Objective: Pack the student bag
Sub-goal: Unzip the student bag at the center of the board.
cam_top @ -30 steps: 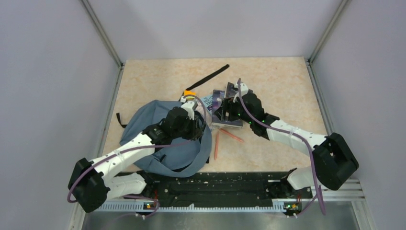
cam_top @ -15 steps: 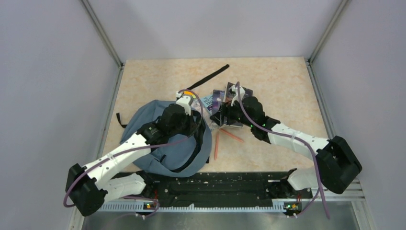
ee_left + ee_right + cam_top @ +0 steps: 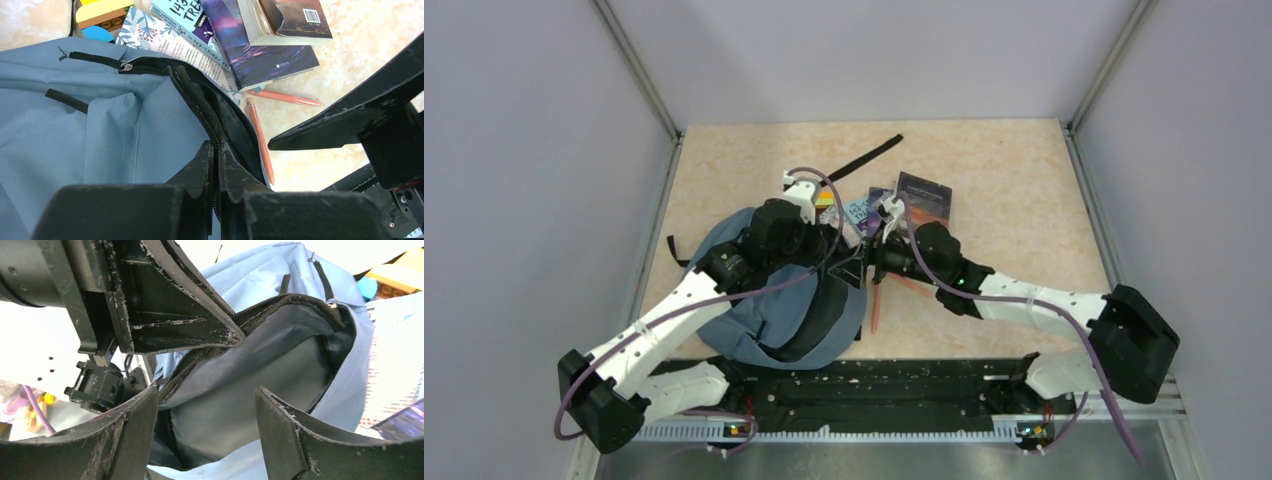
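While I am working on getting the student bag [image 3: 769, 322] opened up for packing, nothing is going in yet. The bag is lying on the desk [image 3: 1014, 170] at the near left, under my left arm, with its mouth facing the paperback books [image 3: 260, 50] stacked just beside it. I am holding the left hand [image 3: 215, 150] pinched fully closed on the black zipper edge [image 3: 200, 107] of the upper flap, lifting it so the dark lining is showing. I am pointing the right hand [image 3: 205, 400] straight at that gap with its fingers spread wide, gripping nothing and, as far as I can make out, touching nothing.

For the next move, I am judging that the right hand is going to need either the lower lip, to draw the mouth wider, or a book from the stack. Either way I am counting on the left pinch, since the fabric is soft and sagging. Two salmon pens [image 3: 260, 140] are lying beside the opening, and toy blocks [image 3: 100, 12] are sitting just past the bag's far edge.
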`<state>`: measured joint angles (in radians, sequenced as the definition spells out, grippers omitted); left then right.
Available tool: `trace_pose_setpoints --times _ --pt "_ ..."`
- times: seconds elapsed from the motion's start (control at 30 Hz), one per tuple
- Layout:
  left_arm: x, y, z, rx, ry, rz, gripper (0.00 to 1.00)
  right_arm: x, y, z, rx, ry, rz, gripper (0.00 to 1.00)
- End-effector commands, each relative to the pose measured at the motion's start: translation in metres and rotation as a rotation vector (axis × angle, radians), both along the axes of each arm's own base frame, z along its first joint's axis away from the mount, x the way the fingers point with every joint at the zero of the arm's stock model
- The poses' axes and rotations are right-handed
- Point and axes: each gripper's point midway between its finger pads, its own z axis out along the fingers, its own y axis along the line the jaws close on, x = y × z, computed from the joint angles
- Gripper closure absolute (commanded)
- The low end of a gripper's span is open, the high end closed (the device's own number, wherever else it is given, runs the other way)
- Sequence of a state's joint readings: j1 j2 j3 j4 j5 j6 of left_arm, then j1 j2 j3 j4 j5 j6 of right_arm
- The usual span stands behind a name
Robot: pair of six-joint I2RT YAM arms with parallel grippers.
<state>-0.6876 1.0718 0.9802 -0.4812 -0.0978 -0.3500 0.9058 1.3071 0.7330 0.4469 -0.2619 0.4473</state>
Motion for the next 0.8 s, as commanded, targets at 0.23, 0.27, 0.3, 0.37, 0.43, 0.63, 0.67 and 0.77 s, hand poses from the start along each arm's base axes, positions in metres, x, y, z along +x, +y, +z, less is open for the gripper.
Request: trace_pose_setpoints --times 0.23,0.27,0.3,0.37,0.43,0.63,0.67,0.77 --pt "0.008 -0.003 0.024 -0.037 -0.061 -0.002 1.0 -0.017 0.05 0.013 0.149 0.157 0.055 0.32" --pt "0.008 -0.003 0.024 -0.037 -0.06 -0.001 1.0 -0.017 0.051 0.012 0.154 0.166 0.055 0.32" --pt "0.008 -0.002 0.023 -0.037 -0.06 -0.001 1.0 -0.016 0.052 0.012 0.162 0.17 0.054 0.32" --pt "0.007 -0.001 0.022 -0.035 -0.057 -0.001 1.0 -0.015 0.054 0.012 0.178 0.176 0.05 0.34" --pt "0.006 -0.001 0.021 -0.038 -0.056 -0.002 1.0 -0.013 0.056 0.011 0.181 0.18 0.043 0.41" --pt "0.004 0.0 0.023 -0.056 -0.067 -0.001 1.0 -0.009 0.064 0.005 0.179 0.204 0.046 0.52" --pt "0.004 0.0 0.023 -0.056 -0.068 -0.001 1.0 -0.01 0.066 0.005 0.182 0.208 0.05 0.54" --pt "0.003 0.002 0.023 -0.058 -0.069 0.003 1.0 -0.006 0.068 0.0 0.176 0.22 0.036 0.72"
